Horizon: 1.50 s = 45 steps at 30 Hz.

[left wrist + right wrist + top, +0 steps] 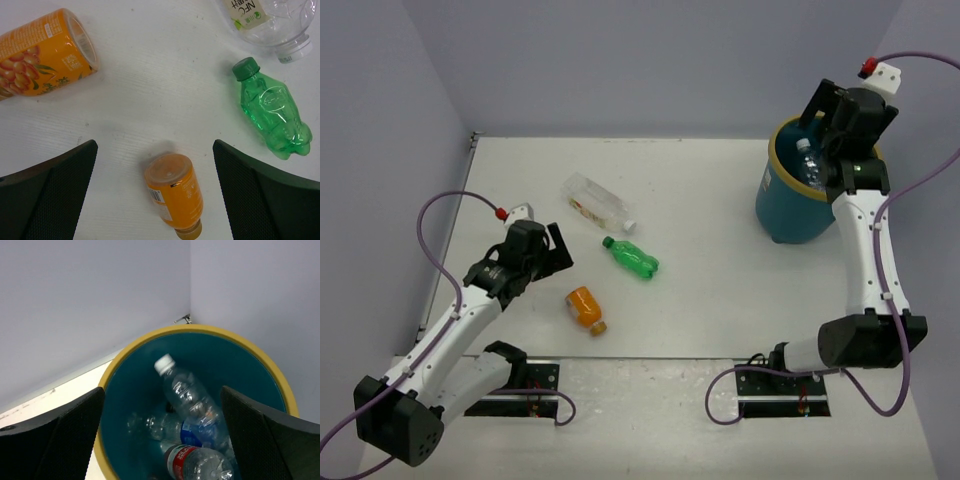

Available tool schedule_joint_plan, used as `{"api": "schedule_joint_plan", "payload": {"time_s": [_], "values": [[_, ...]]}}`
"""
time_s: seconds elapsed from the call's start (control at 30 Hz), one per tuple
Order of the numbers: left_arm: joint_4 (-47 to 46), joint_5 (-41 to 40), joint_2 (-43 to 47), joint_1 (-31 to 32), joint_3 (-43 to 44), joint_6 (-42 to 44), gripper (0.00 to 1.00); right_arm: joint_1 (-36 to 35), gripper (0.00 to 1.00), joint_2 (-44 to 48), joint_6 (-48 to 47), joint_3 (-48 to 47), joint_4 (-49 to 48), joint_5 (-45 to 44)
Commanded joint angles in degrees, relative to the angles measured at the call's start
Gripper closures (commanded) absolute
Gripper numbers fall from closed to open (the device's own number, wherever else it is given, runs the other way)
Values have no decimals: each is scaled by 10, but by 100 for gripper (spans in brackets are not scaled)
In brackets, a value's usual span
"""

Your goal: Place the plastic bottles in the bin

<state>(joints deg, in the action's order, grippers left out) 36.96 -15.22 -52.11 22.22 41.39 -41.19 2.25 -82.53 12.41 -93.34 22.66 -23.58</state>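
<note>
Teal, yellow-rimmed bin point(790, 215) upright at my far right, clear bottles point(187, 392) heaped inside, pale-labelled bottle point(598, 200), green bottle point(632, 258), orange bottle point(586, 308), orange can point(40, 52) lying flat at my left

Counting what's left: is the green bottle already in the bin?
No, the green bottle lies on the table, well apart from the bin.

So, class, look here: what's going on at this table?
The right hand hangs open over the bin, which holds several clear bottles. The left hand is open above a small orange bottle lying on the table. A green bottle lies nearby, not yet binned.
</note>
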Motion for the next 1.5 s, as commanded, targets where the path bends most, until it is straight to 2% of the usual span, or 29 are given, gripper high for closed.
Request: {"api": "schedule_joint_plan", "payload": {"time_s": [0.0,0.03,0.23,0.33,0.47,0.83,1.03,1.17,1.47], "values": [[-27,4,-4,2,7,3,0,0,1,63,-22,12,-29,108],[-27,4,-5,2,7,3,0,0,1,64,-22,13,-29,110],[-28,8,-3,2,10,8,0,-3,1,113,-19,53,-27,304],[-29,8,3,2,12,11,0,-32,1,119,-27,59,-5,344],[-29,4,14,2,15,10,0,-127,1,117,-66,88,5,288],[-41,12,11,2,23,18,0,-299,1,28,-44,158,25,278],[-51,10,7,2,17,30,0,-370,1,-36,-29,187,19,278],[-53,7,5,2,16,37,0,-418,1,-96,-22,186,23,244],[-56,5,14,2,12,43,0,-468,1,-231,4,142,36,240]]}}
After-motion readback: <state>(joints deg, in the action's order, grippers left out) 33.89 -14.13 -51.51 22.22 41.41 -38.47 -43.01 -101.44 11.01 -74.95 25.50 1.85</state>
